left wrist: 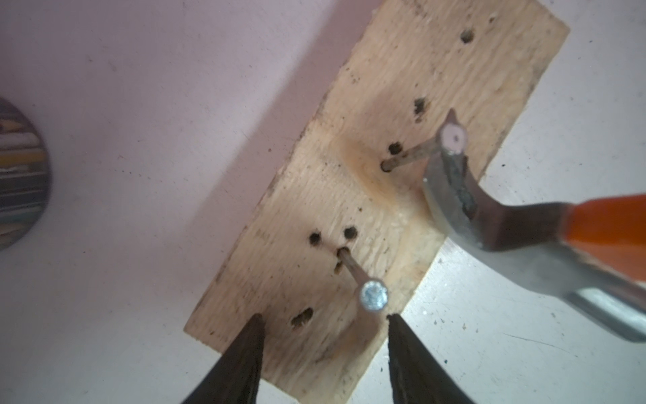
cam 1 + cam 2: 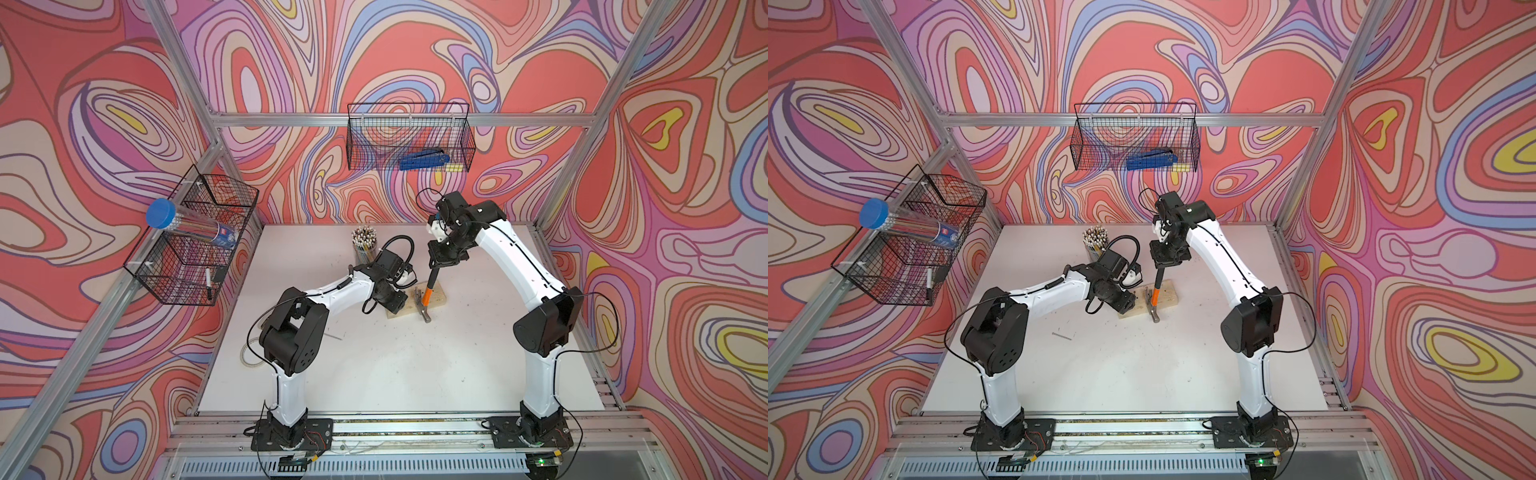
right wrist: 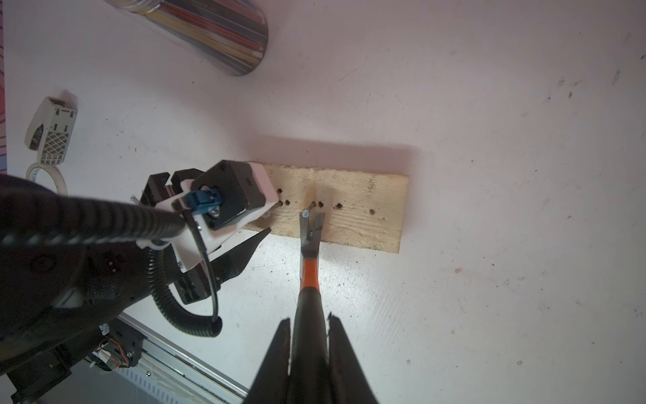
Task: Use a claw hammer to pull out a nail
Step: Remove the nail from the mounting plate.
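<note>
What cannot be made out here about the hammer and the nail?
Whether the nail sits in the claw hammer slot: left wrist view, nail head covers it.
Hammer's striking face: same view, cut off by edge.
Handle's end: right wrist view, hidden inside the right pincer.
Blue tool: both top views, basket mesh blurs its kind.

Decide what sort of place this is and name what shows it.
Probably a robot lab test cell, not a real workshop: a left arm and a right arm bolted to a front rail, aluminium framing with printed swirl walls, and a wire basket hung on the back bar.
</note>
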Tool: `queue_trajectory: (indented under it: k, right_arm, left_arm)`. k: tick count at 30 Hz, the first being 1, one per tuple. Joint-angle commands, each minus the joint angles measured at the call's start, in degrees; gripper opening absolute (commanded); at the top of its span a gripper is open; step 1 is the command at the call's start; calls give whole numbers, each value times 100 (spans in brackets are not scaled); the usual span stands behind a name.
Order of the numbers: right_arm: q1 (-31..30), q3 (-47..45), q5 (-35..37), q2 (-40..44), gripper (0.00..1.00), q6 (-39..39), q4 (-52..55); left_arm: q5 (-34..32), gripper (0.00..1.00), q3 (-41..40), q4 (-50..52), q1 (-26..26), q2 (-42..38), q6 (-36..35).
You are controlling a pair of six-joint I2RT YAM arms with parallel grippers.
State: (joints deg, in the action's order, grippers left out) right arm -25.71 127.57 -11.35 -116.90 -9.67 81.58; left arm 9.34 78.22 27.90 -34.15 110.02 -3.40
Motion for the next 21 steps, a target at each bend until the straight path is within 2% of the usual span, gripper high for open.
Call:
queue_trajectory:
  k: [1,12,21]
  right_arm:
    - [-41,292,-23,-40,0,27,-256]
    - [-49,396,36,-65,0,96,-432]
    - [-81,335,-108,-43,0,440,-465]
  left_arm:
    - [22,57,-245,199,-19,196,-27]
    - [-2,57,-270,190,-17,226,-41]
    - [-39,56,-265,203,-21,283,-51]
